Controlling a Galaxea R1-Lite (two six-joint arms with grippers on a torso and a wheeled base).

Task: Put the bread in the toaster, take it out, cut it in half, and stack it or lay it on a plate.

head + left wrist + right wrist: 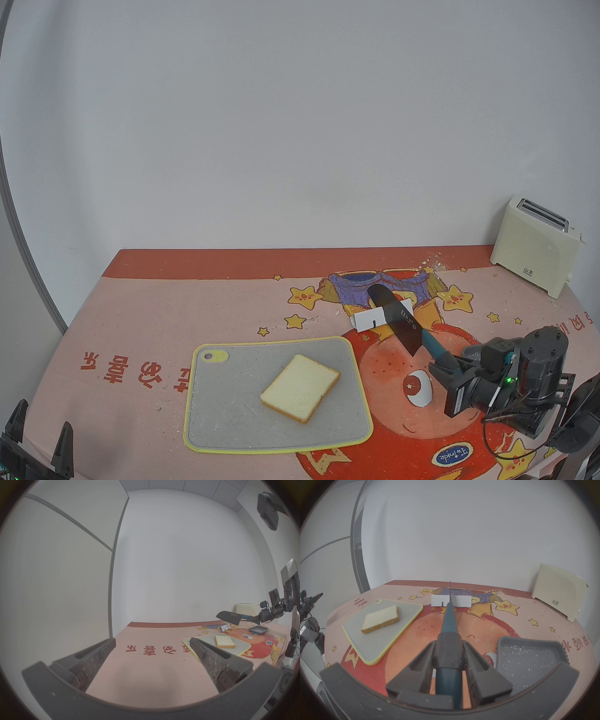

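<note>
Lower right, the right end effector (445, 365) clamps the knife (395, 315) (blade aloft); the left end effector (151, 642) is spread apart.

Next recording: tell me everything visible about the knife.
The knife has a broad dark blade and a teal handle. The right hand is shut on the handle, holding it roughly level above the table, blade on edge, tip pointing toward the white stand. It seems to touch nothing else; the bread lies apart on the cutting board.
</note>
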